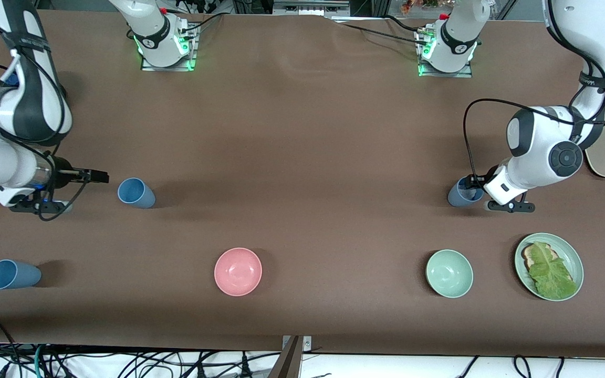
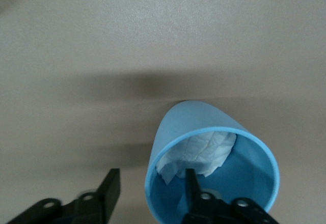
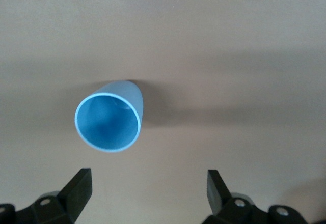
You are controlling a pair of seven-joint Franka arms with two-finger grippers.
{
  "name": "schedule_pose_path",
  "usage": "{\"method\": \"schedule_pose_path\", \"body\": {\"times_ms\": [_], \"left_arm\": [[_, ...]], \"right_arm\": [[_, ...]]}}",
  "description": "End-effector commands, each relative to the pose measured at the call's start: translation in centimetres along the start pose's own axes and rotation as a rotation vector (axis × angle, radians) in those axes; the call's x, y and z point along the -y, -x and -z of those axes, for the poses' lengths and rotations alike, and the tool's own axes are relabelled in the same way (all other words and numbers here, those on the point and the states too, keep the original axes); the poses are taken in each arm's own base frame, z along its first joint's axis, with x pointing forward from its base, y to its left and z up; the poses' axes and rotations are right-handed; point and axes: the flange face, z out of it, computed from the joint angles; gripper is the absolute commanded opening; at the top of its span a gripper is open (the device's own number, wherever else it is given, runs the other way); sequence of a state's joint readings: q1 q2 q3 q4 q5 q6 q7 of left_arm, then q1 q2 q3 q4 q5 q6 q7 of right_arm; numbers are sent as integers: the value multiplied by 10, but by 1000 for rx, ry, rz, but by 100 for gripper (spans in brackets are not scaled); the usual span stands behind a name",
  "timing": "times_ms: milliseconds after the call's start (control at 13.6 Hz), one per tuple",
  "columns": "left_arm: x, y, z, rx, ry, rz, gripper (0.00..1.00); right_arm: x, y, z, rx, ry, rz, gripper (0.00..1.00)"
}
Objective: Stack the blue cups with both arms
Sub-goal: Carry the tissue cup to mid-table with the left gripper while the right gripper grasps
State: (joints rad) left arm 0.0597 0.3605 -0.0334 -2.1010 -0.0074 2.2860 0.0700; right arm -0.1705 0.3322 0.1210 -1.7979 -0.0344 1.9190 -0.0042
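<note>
Nearest the front camera, you have a blue cup (image 1: 12, 274) standing alone at the right arm's end of the tabletop (image 1: 302, 157), in a row with a glossy pink bowl (image 1: 238, 271), a pale green bowl (image 1: 449, 273) and a green plate (image 1: 575, 257) carrying toast under a crinkled lettuce leaf (image 1: 550, 272). None of these is touched. Farther from the camera, a second blue cup (image 1: 136, 193) stands upright, and your right tool (image 1: 97, 177) hovers high above it with its fingers spread wide and nothing between them; in the right wrist view that cup (image 3: 108, 122) shows a round, smooth, empty mouth. Toward the left arm's end, at about the same depth, a greyer blue cup (image 1: 462, 192) has your left tool (image 1: 475, 184) at its rim: in the left wrist view one finger (image 2: 193, 188) is inside the mouth and the other outside the wall, straddling the rim and partly closed, though you cannot tell whether the wall is pinched yet. That cup (image 2: 204, 132) is matte, tapered and handleless, with a crumpled white paper wad (image 2: 201, 150) in its bottom. Judged from this, no stacking is done: all three cups stand apart, and lifting and nesting remain.
</note>
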Motion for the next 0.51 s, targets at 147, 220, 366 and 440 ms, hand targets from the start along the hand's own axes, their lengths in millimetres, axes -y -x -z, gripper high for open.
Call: {"method": "schedule_pose_path", "body": {"times_ms": [147, 220, 366, 440], "left_arm": [[-15, -5, 20, -21, -14, -77, 0], [-26, -8, 30, -20, -11, -89, 0], [-61, -12, 54, -17, -1, -131, 0], [-80, -15, 65, -22, 13, -127, 0]], "right_arm": [[3, 3, -39, -49, 8, -6, 100], [5, -1, -44, -58, 6, -28, 100], [12, -6, -57, -54, 8, -56, 100], [18, -7, -59, -56, 14, -62, 100]]}}
